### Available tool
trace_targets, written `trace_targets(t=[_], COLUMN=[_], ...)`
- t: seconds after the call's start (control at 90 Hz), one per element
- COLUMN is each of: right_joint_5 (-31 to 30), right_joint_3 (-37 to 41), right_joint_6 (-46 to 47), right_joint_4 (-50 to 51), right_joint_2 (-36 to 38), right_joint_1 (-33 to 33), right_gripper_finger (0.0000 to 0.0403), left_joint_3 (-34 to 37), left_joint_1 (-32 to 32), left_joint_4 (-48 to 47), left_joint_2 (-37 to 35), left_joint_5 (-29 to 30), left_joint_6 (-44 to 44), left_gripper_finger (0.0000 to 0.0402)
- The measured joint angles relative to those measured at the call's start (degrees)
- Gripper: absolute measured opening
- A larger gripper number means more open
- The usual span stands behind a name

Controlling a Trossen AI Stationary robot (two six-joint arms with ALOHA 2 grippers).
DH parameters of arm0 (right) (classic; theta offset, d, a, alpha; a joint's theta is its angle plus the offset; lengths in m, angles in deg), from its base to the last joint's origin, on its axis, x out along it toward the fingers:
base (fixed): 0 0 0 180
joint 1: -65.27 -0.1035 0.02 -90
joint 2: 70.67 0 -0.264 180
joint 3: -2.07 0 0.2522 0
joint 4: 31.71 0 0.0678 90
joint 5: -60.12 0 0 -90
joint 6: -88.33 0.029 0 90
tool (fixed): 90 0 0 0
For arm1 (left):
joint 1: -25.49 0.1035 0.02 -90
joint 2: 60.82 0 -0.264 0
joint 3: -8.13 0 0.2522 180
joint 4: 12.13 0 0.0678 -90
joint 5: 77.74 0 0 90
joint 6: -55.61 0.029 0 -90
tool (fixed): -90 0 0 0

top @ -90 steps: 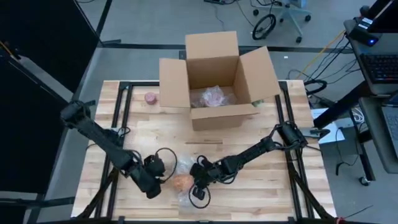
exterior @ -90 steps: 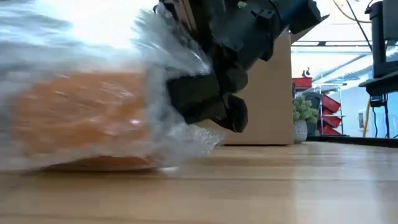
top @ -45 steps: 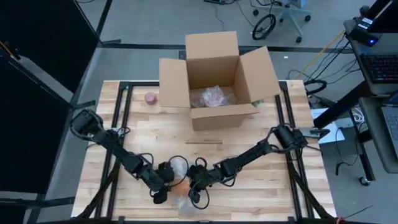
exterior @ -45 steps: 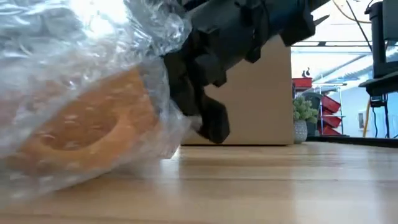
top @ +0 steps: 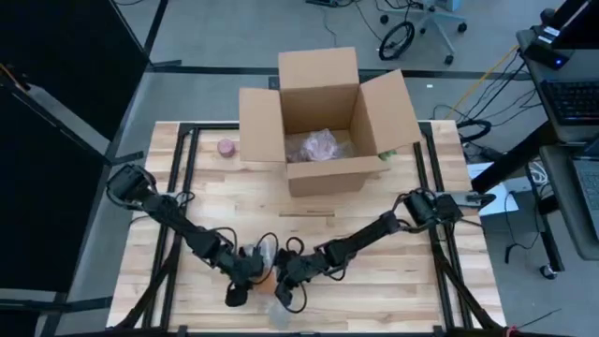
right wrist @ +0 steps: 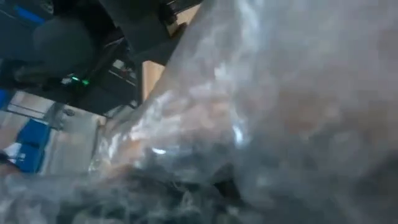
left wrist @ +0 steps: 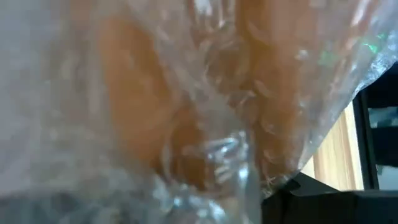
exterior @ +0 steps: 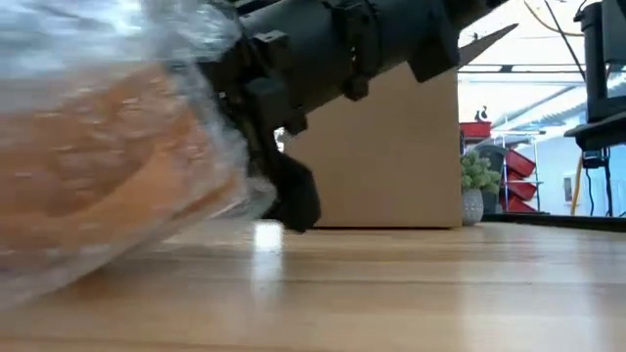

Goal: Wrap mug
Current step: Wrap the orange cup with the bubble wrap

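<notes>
An orange mug [top: 269,276] lies on the table near its front edge, inside clear bubble wrap [top: 265,251]. In the low view the wrapped mug [exterior: 108,137] fills the left half, resting on the wood by its lower side. My left gripper [top: 245,274] is close against the bundle's left side and my right gripper [top: 286,278] against its right side. The right gripper [exterior: 289,196] reaches down to the wrap's edge at the table top. Both wrist views are covered by wrap [left wrist: 205,124], with the orange mug [right wrist: 205,118] showing through.
An open cardboard box [top: 323,122] stands at the far middle with a wrapped item [top: 318,145] inside. A small pink object [top: 226,147] sits left of the box. A tail of wrap [top: 281,314] trails toward the near edge. Bare wood lies to the right.
Both grippers have closed in on the mug, the left going toward the table's right, the right toward its left. The wrapped mug has tilted between them near the front edge. The wrap has bunched more closely round it.
</notes>
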Motion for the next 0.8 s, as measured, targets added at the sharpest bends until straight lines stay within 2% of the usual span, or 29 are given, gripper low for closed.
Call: trace_targets(t=[0.3,0.433,0.544,0.689,0.8], right_joint_5=[2.04,2.4,2.49,2.68,3.83], right_joint_3=[0.27,0.32,0.32,0.32,0.34], right_joint_6=[-1.13,0.28,0.41,1.38,2.29], right_joint_4=[4.24,7.07,9.99,10.13,9.42], right_joint_2=[3.8,5.19,5.78,5.97,6.75], right_joint_1=[-0.21,-0.27,-0.32,-0.34,-0.24], right_gripper_finger=[0.0,0.0,0.0005,0.0022,0.0052], left_joint_3=[0.11,0.12,0.06,0.33,0.46], left_joint_1=[-4.12,-4.45,-4.76,-7.16,-8.3], left_joint_4=[-3.11,-3.97,-6.25,-12.34,-15.34], left_joint_2=[-0.16,-0.17,-0.38,-3.6,-7.79], left_joint_5=[3.64,3.32,0.85,-0.72,3.02], left_joint_6=[-6.41,-7.67,-10.16,-14.6,-15.61], left_gripper_finger=[0.01,0.01,0.01,0.01,0.01])
